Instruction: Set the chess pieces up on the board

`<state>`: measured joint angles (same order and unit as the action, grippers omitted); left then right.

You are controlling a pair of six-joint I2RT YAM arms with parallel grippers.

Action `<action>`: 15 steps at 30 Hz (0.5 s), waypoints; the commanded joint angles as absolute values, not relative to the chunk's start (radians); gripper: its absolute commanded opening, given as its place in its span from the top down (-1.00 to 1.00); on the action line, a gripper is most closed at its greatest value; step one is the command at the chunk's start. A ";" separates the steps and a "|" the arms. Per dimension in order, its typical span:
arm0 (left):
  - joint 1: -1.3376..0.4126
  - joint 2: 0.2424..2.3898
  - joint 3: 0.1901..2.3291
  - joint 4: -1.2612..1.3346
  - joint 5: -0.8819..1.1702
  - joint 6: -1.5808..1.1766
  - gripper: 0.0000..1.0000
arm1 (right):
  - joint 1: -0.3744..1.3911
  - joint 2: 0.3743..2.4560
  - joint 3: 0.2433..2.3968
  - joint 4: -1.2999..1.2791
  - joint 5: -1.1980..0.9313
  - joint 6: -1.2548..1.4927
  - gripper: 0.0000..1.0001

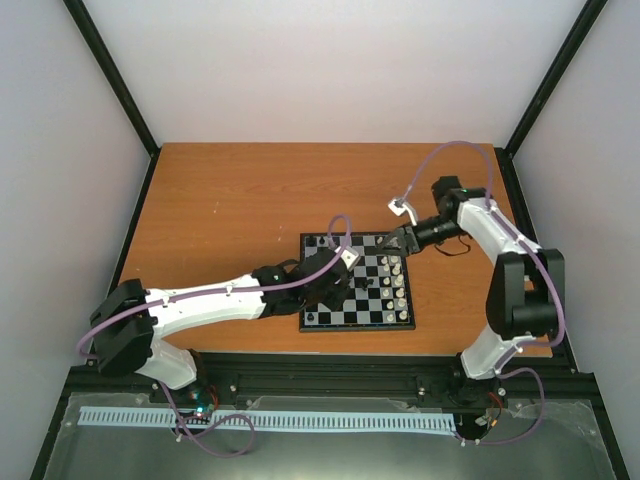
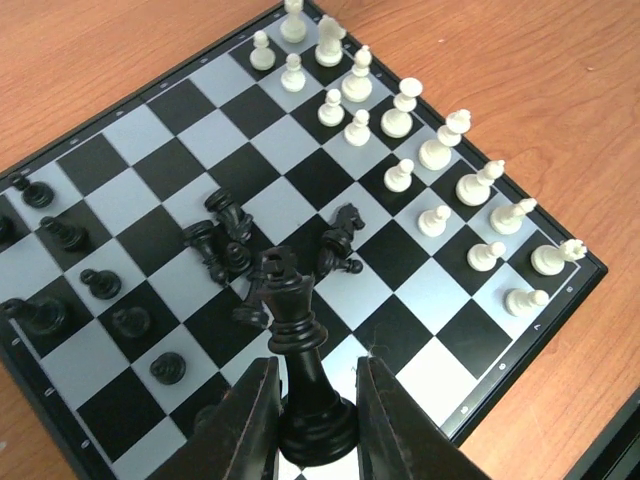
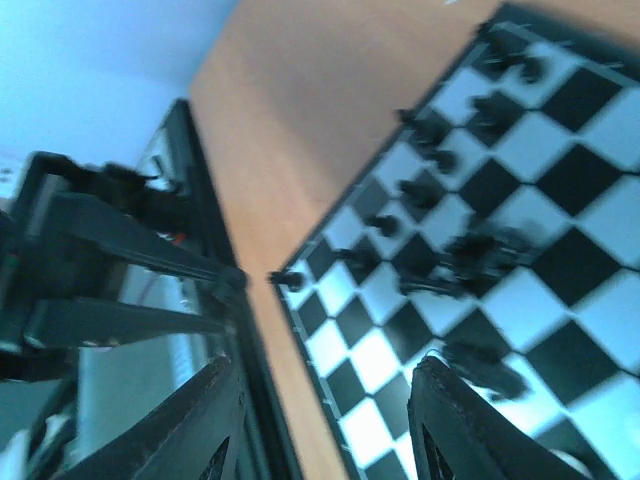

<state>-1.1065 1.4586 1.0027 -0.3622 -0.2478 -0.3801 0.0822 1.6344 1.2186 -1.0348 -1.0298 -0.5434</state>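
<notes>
The left gripper [image 2: 318, 378] had its jaws clamped low on a tall black piece [image 2: 298, 325], holding it tipped over, I guessed until it could be set down standing. The board [image 2: 225, 130] lay on the wooden surface [image 2: 120, 40]. White pieces [image 2: 440, 150] stood in two tidy rows toward 2 o'clock. Fallen black pieces [image 2: 225, 245] crowded the middle, with bare squares toward 10 o'clock. The right gripper [image 3: 325, 400] had its jaws apart, holding nothing.

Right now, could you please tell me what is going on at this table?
The left pincer is shut on a tall black piece, tipped nearly level over the board. The white pieces stand in two rows along one edge; several black ones lie heaped mid-board. The right pincer hangs open and empty by the board's edge.
</notes>
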 commanded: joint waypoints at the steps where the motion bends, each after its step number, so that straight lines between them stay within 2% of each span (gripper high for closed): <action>1: -1.118 1.424 0.972 -0.202 -0.195 -0.289 0.67 | 0.167 1.700 1.298 -1.222 -1.207 -0.650 0.08; 15: -1.118 1.443 0.987 -0.190 -0.158 -0.274 0.70 | 0.293 1.790 1.311 -1.243 -1.195 -0.661 0.11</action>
<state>-1.1065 1.4498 0.9638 -0.2253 -0.1772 -0.2989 0.2764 1.7706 1.2881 -1.2186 -1.1645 -0.6300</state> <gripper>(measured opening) 0.208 0.454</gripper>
